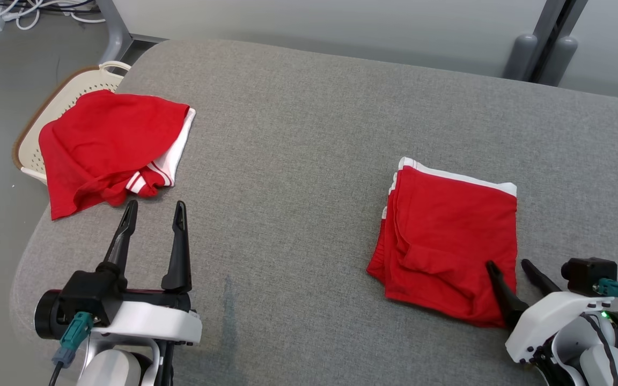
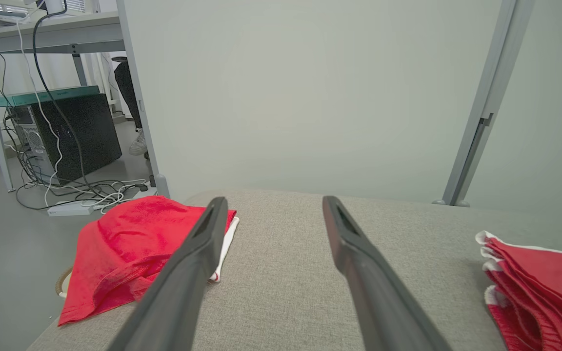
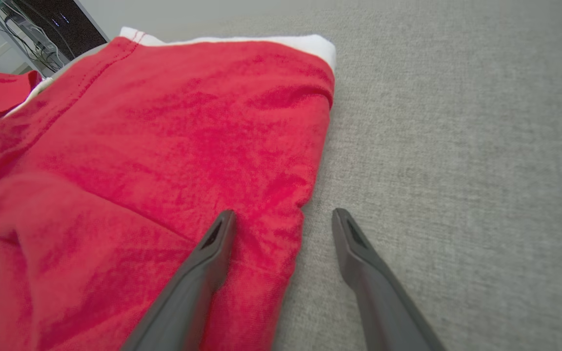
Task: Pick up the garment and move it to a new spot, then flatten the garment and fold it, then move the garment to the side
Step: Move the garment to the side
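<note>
The grey tabletop [image 1: 309, 134] is stretching right across the head view, padded in fabric and giving cloth a soft, flat bed to be spread on. On its right half the folded garment [image 1: 448, 236] is lying as a neat red rectangle, with white trim along its far edge and layers stacked at its left side. To my eye the flattening and folding are done. Whether this spot is where the move to the side starts or ends, I can't tell.

Over at the far left corner the crumpled garment [image 1: 105, 145] is slumping half on the tabletop and half over the basket [image 1: 67, 96]. The basket is standing just off the edge, and it's probably where that heap is spilling from.

Now the arms. The left end effector [image 1: 156, 206] is hovering just short of the crumpled heap. Its two fingers are standing wide apart with nothing between them, pointing level out over the tabletop, well above it.

The right end effector [image 1: 506, 264] is sitting low at the folded garment's near right corner, fingers likewise spread and gripping nothing. In the right wrist view one finger is lying over red cloth and the other over bare grey fabric, so the edge is running between them. That straddle would suit a pinch on the hem.
</note>
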Tool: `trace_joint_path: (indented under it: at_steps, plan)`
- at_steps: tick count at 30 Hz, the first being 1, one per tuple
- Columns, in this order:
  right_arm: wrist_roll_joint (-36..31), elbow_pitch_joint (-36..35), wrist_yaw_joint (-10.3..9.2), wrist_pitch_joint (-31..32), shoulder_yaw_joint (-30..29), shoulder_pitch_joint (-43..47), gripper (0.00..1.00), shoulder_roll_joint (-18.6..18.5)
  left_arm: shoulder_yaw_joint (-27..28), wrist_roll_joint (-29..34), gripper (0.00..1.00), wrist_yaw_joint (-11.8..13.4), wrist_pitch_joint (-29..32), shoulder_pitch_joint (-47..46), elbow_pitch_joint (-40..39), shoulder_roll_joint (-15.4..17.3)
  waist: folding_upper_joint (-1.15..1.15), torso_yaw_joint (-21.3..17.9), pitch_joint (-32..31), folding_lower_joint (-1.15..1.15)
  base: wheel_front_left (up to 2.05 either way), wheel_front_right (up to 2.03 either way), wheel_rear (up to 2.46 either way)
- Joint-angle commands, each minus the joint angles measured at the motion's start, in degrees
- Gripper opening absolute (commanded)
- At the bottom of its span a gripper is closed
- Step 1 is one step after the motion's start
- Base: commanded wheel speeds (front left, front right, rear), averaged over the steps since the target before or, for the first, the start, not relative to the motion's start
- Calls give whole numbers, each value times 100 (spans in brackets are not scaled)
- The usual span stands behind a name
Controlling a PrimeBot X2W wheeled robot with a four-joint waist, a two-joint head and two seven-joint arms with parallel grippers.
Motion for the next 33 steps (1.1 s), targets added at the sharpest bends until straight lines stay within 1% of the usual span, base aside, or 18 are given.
trace_joint_path:
  at_steps: [1,2,3,4,6,10,14,19,24,28,33]
  plan:
    - [37,85,2,54,47,-74,100,-66,14,5,100,-32,-42,-98,24,16,0,-3,-10,0,0,0,0]
    - [93,157,2,82,109,-104,100,-63,9,11,100,-45,-44,-105,36,16,0,-10,-18,0,0,0,0]
    - [132,203,2,88,149,-135,69,-72,0,18,100,-51,-51,-106,48,15,0,-23,-22,0,0,0,0]
    - [170,247,2,77,194,-165,44,-90,-5,28,100,-55,-56,-104,65,16,0,-43,-31,0,0,0,0]
    - [259,306,2,99,315,-221,0,-114,-7,43,100,-71,-59,-86,83,18,0,-109,-44,0,0,0,0]
    - [421,312,2,59,502,-332,0,-196,-22,73,100,-118,-73,-89,99,52,0,-306,-53,0,0,0,0]
    - [558,270,2,2,672,-377,0,-266,13,80,100,-113,-84,-104,61,95,0,-639,-47,0,0,0,0]
    - [638,164,2,-88,920,-365,0,-379,42,132,100,-101,-82,-96,-8,191,0,-1217,-54,0,0,0,0]
    - [650,154,1,-99,1115,-364,0,-630,-28,183,100,-119,0,-132,-140,287,0,-1851,-8,0,0,0,0]
    - [749,91,2,-162,1346,-578,0,-767,-69,248,100,-132,100,-249,-300,371,0,-2340,146,0,0,0,0]
    - [872,166,2,-268,1802,-1080,0,-1018,-126,349,100,-158,257,-457,-538,489,0,-2890,476,0,0,0,0]
